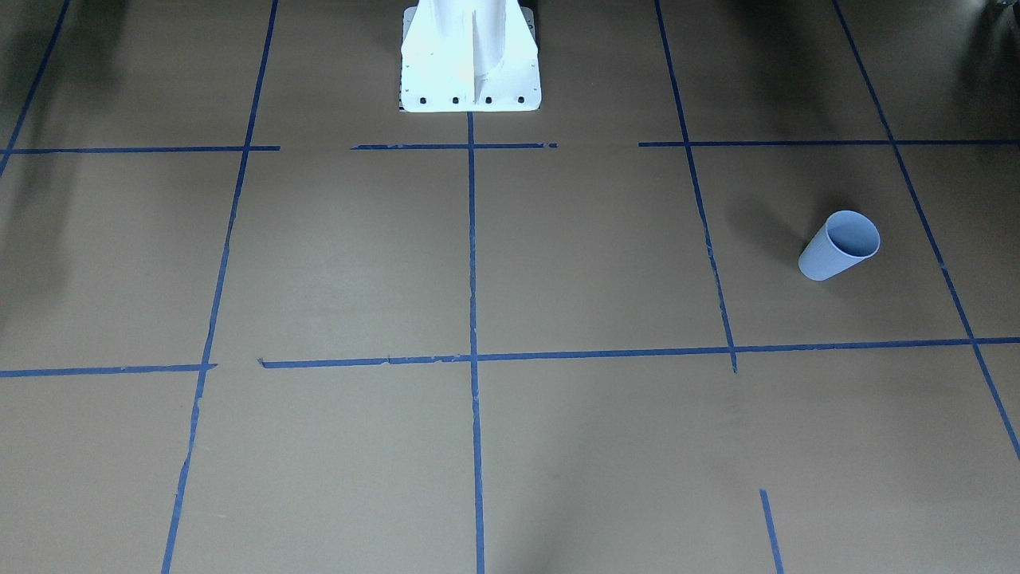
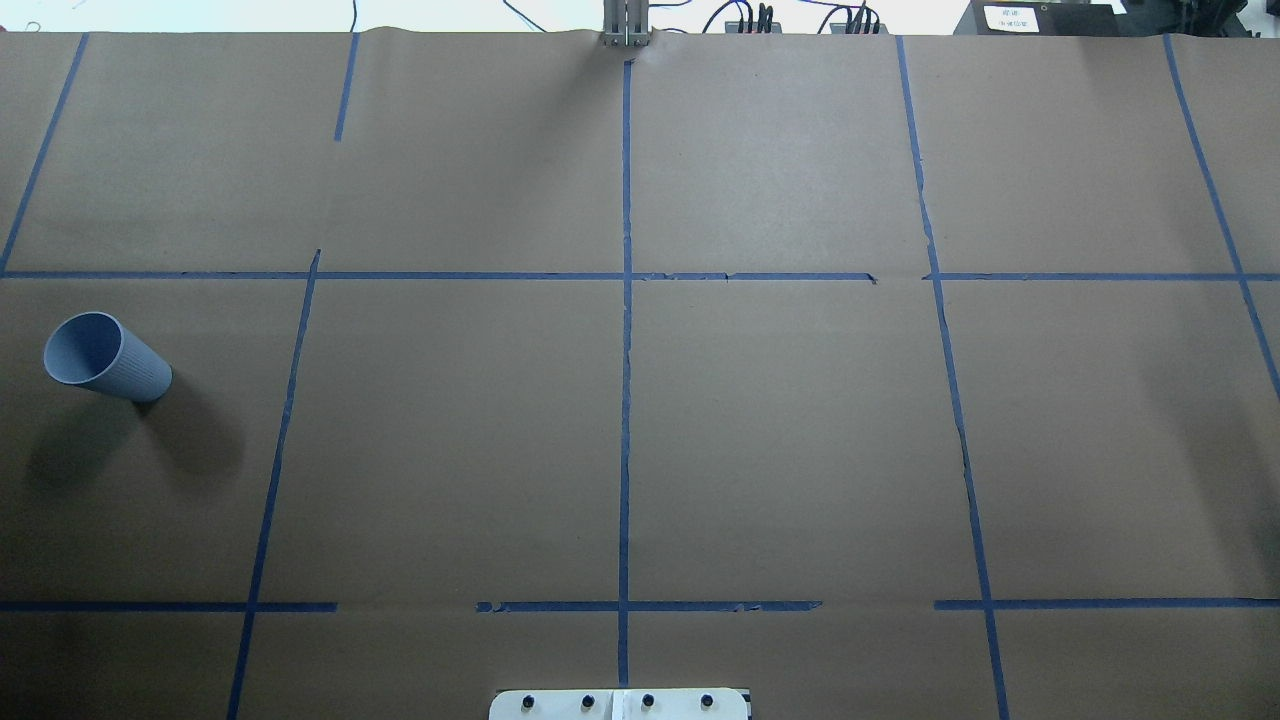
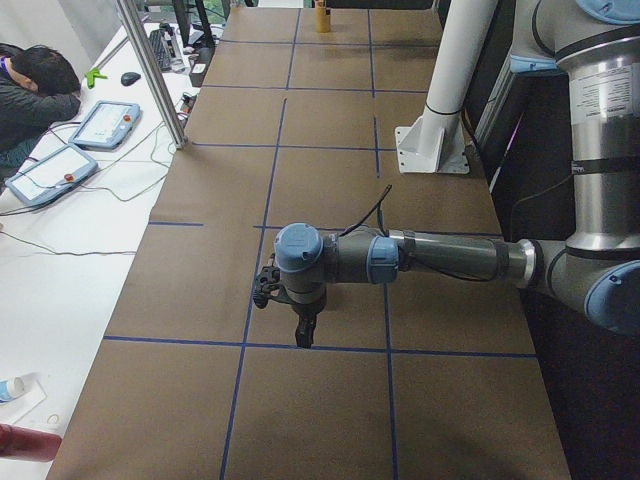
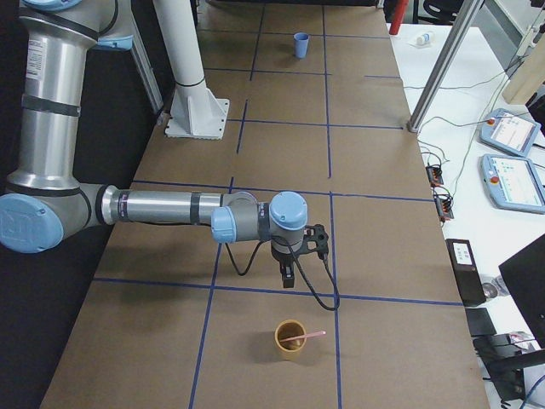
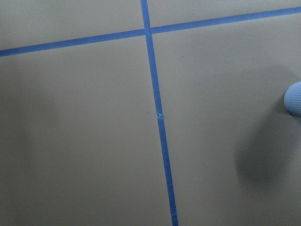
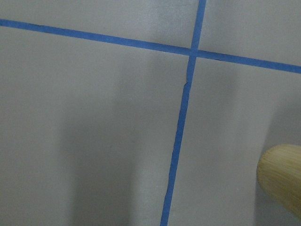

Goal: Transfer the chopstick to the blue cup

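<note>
The blue cup stands upright on the brown table at my left side; it also shows in the front view, far off in the exterior right view, and as a sliver in the left wrist view. One pale pink chopstick leans in a tan cup at my right end of the table. My right gripper hangs a little before that cup, apart from it. My left gripper hangs near a tape line. Both show only in side views, so I cannot tell whether they are open or shut.
Blue tape lines grid the table. The white robot base stands at the middle of the near edge. The tan cup's side shows in the right wrist view. A post and operator desks with a seated person lie past the far edge.
</note>
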Motion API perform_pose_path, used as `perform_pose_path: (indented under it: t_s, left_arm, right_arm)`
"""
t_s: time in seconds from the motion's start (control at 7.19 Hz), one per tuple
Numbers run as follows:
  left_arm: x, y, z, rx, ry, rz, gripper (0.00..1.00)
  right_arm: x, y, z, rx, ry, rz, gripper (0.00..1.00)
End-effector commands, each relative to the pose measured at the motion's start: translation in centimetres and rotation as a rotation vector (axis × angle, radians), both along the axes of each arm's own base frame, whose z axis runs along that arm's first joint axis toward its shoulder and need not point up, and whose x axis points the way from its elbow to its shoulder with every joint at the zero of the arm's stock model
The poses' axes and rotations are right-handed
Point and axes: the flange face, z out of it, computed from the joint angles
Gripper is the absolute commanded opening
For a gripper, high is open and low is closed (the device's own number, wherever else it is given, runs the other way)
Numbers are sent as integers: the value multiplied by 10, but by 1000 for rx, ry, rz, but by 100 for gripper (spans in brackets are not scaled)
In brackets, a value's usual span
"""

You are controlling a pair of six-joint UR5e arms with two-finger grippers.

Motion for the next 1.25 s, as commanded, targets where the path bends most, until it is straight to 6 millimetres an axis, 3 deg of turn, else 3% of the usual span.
perform_pose_path:
  t_s: [0.0, 0.28, 0.42, 0.7, 0.83, 0.97, 1.11]
  left_arm:
    - [1, 1, 1, -2, 0, 3, 100]
    - [2, -1, -2, 5, 3, 4, 100]
    - [9, -13, -11, 24, 2, 16, 100]
    - [14, -61, -48, 125, 7, 23, 100]
    - [19, -83, -43, 148, 14, 32, 100]
    - [19, -77, -33, 162, 16, 36, 100]
    - [21, -82, -43, 264, 21, 40, 100]
  right_arm:
    - [0, 1, 1, -2, 0, 0, 100]
    - [-1, 1, 0, -1, 0, -2, 100]
    - [-1, 0, -1, 2, 0, -3, 100]
    - [-3, 0, 0, 1, 0, -6, 100]
    - [-3, 0, 1, -2, 2, -7, 100]
    - [-4, 0, 2, -4, 2, -11, 100]
    - [-5, 0, 0, -2, -1, -11, 100]
